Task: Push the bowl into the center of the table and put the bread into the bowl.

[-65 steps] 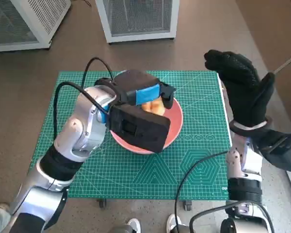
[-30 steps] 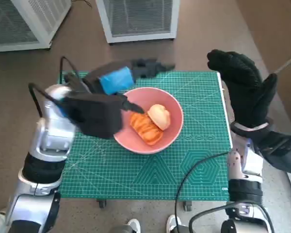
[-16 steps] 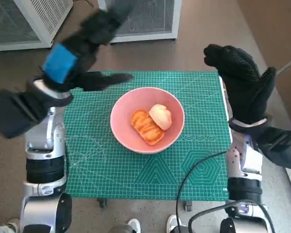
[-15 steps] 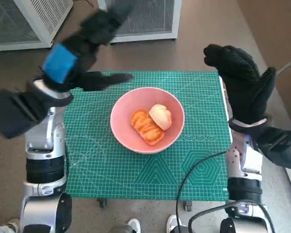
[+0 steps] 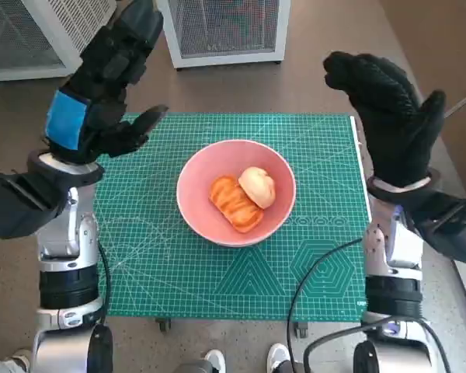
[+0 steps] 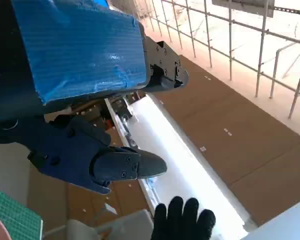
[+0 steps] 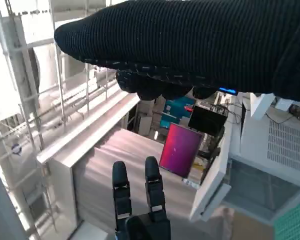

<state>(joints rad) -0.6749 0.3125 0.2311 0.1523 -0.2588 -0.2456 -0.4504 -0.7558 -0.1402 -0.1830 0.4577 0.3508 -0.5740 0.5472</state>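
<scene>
A pink bowl (image 5: 198, 214) sits near the middle of the green cutting mat (image 5: 155, 264). Inside it lie a striped orange croissant (image 5: 233, 203) and a pale round bun (image 5: 256, 186), touching each other. My left hand (image 5: 101, 81), black with blue tape, is raised high at the mat's far left corner, fingers spread and empty. My right hand (image 5: 388, 116) in the knitted glove is lifted upright over the mat's right edge, also holding nothing. The left wrist view shows my left fingers (image 6: 125, 165) splayed in the air, and the gloved fingertips (image 6: 182, 220) of the other hand beyond.
Two white mesh-fronted cabinets (image 5: 221, 27) stand on the brown floor beyond the mat. Black cables (image 5: 318, 272) loop over the mat's near right corner. Shoes of a person (image 5: 279, 359) show below the table's near edge.
My left hand has let go of the bread in the bowl, pulled away to the left and risen high above the mat's corner. The right hand has stayed raised.
</scene>
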